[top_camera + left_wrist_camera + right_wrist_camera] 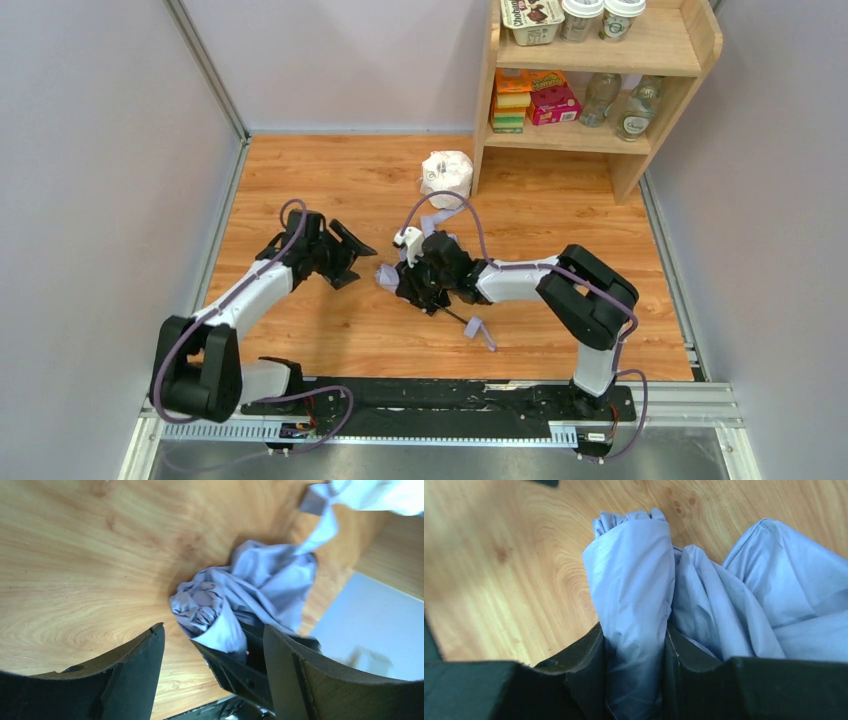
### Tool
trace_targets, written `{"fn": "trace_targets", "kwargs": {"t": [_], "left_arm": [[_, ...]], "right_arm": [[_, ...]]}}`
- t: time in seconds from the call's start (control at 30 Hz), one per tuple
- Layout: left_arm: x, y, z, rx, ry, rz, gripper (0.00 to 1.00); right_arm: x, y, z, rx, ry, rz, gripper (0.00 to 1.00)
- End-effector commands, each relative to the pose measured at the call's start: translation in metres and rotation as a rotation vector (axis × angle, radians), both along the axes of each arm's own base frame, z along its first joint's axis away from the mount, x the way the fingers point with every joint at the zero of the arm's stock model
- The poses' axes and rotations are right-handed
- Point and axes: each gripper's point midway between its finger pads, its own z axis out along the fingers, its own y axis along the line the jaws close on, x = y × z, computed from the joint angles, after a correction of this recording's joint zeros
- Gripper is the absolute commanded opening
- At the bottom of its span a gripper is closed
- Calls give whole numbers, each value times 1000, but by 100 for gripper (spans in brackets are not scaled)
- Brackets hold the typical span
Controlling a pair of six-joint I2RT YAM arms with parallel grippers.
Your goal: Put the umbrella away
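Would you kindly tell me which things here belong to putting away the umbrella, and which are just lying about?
Job: umbrella; right gripper, clamped on its canopy; left gripper, open, facing it.
Lying about: white wrapped lump; wooden shelf; boxes; bottles.

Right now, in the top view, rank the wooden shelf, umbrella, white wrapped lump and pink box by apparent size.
1. wooden shelf
2. umbrella, though the right claw covers much of it
3. white wrapped lump
4. pink box, only slightly smaller than the lump
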Motion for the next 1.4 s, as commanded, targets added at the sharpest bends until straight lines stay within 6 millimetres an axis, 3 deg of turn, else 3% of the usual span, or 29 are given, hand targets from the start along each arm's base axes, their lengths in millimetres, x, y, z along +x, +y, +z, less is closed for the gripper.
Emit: {"fn": "trace_targets", "kwargs": {"t": [0.0, 0.2, 0.37, 0.43, 0.6, 0.8, 0.9, 1.13, 1.37], "left_arm": [[8, -2, 40, -94, -191, -46, 78], [-14, -14, 47, -256, -225, -22, 78], [-32, -17, 26, -296, -164, 53, 79], [-25, -26, 29, -340, -202, 65, 79], [-16, -46, 16, -374, -154, 86, 79], [-14, -49, 3, -347, -135, 210, 79], [-19, -42, -15, -267, -41, 243, 79], [2, -38, -29, -207, -124, 259, 80], [-10, -52, -50, -170, -70, 218, 80]], "right_arm": [[-102, -71, -89, -173, 706, 22, 0], [-88, -66, -79, -20, 953, -35, 0], [-76, -62, -79, 49, 1012, -71, 0], [-72, -60, -80, 79, 1016, -83, 0], [-69, -60, -87, 93, 1012, -108, 0], [-65, -60, -87, 83, 988, -117, 0], [-63, -59, -84, 81, 977, -111, 0], [-61, -59, -79, 80, 961, -98, 0], [-61, -59, -81, 70, 961, -93, 0]]}}
